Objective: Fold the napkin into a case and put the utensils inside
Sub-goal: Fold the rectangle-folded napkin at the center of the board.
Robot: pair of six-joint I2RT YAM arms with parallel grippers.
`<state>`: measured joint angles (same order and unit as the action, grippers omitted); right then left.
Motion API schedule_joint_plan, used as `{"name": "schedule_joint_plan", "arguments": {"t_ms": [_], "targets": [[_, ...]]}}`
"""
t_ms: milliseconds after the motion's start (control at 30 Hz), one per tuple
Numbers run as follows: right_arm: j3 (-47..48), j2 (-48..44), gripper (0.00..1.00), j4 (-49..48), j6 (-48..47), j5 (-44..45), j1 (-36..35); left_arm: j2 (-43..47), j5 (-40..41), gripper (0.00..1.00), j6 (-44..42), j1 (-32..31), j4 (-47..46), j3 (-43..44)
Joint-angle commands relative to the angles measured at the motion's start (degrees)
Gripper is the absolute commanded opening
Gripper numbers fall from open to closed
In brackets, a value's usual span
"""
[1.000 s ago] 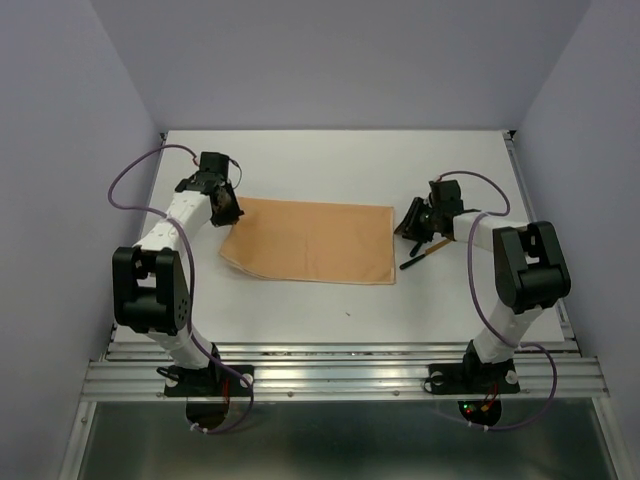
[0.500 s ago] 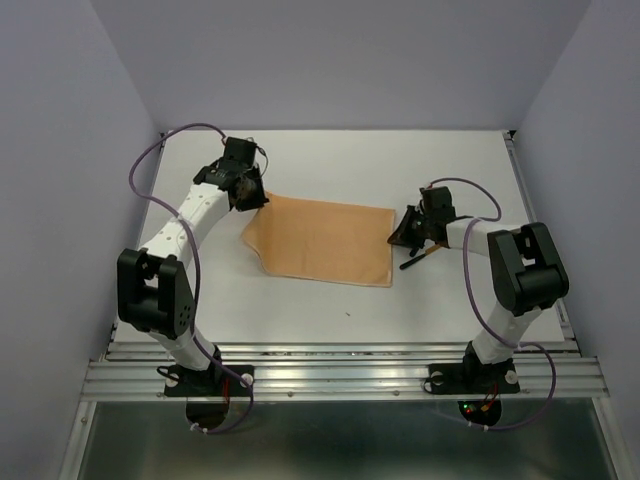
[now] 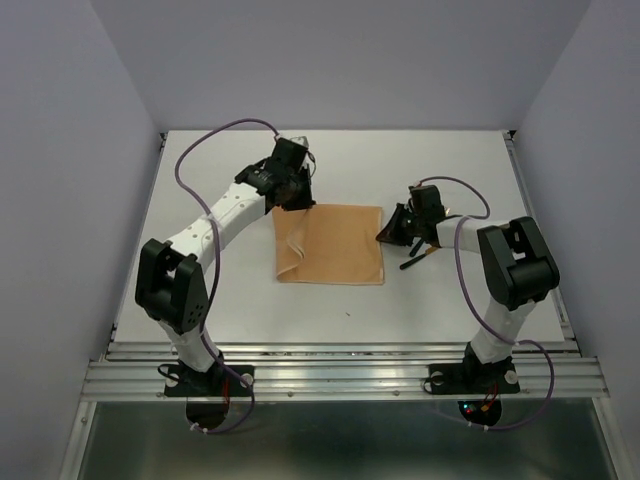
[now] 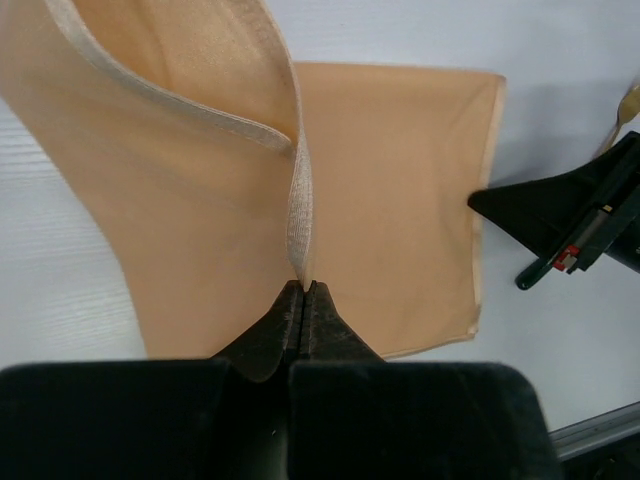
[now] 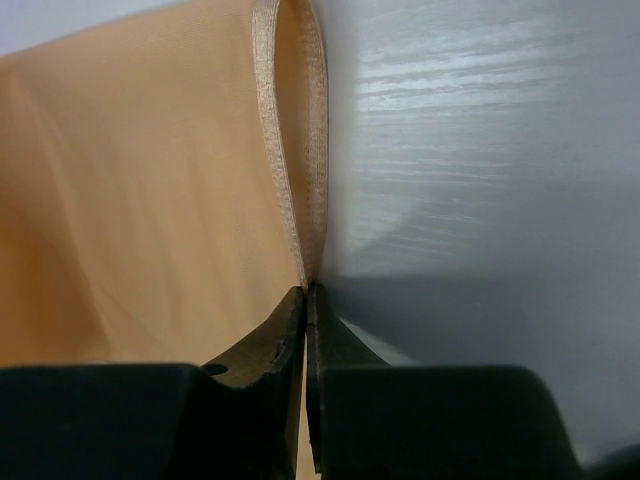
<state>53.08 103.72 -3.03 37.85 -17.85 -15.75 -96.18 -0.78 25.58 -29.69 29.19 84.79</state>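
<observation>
At the tips of the left gripper (image 4: 303, 290): clenched on a lifted edge of the napkin (image 4: 400, 180), flat half lying ahead toward the right gripper (image 5: 305, 292), itself clamped on the opposite hem. Just beyond that, nearer the right arm: utensils (image 3: 418, 261).

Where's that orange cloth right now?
In the top view the napkin lies mid-table between the arms, its left part held up by the left gripper, its right edge pinched by the right gripper, beside the utensils.
</observation>
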Motion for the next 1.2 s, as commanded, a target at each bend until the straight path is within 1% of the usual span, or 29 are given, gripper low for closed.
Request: {"name": "schedule_joint_plan", "arguments": {"t_ms": [0, 200, 367, 667, 867, 1167], "targets": [[2.3, 2.9, 0.06, -0.7, 1.0, 1.1, -1.5, -3.0, -1.6, 0.00, 3.2, -2.2, -3.0, 3.3], [3.7, 4.0, 0.06, -1.1, 2.1, 0.3, -2.6, -7.6, -3.3, 0.00, 5.5, -6.4, -4.5, 7.0], [3.8, 4.5, 0.06, -1.6, 2.8, -0.2, -3.1, -10.5, -6.0, 0.00, 7.5, -7.7, -7.3, 8.0], [3.5, 4.5, 0.06, -1.6, 2.8, 0.0, -3.1, -15.7, -9.5, 0.00, 11.2, -7.7, -10.2, 10.0], [3.4, 4.6, 0.06, -1.6, 2.9, 0.0, -3.7, -19.7, -11.5, 0.00, 13.2, -7.7, -10.4, 12.9], [3.3, 4.8, 0.07, -1.6, 2.8, 0.2, -3.7, -21.7, -13.9, 0.00, 14.4, -7.7, -9.7, 14.6]]}}
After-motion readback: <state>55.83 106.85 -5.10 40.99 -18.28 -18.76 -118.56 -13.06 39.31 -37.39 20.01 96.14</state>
